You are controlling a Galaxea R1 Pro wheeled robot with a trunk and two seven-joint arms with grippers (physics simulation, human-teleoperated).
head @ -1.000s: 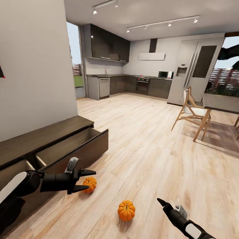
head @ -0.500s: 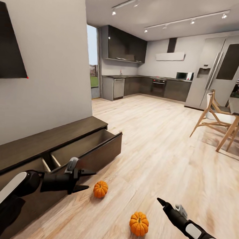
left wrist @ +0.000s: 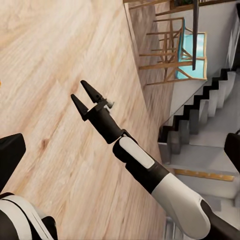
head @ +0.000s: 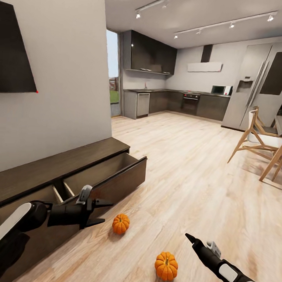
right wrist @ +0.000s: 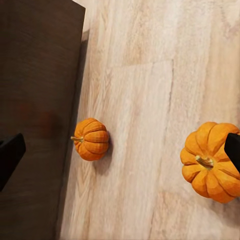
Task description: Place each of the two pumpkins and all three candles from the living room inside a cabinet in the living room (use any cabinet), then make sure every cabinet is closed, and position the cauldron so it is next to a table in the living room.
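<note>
Step in hand, by my reading: fetch the first small bright-orange ribbed pumpkin off the light wooden plank floor (head: 188,180) and drop it into the pulled-out drawer of the long low dark-brown wooden cabinet (head: 53,165).

To do it well: roll the base closer and lower the trunk so a pincer could come down over the pumpkin from above, jaws straddling the ribs below the widest part; a sideways nudge would likely send it rolling. The cabinet front stood open with its lighter interior exposed, so only a short lift should be needed.

Left black two-fingered gripper (head: 106,212): fingers spread, empty, held out level in front of the open drawer front. The nearer-cabinet pumpkin (head: 121,224) lay on the floor just beside and below those fingertips, not touching, close to the cabinet's front edge.

Right black gripper (head: 190,238): the left wrist view showed its fingers (left wrist: 93,92) apart, holding nothing. The second pumpkin (head: 166,266) sat on open floor near it, below and towards the left gripper
</note>
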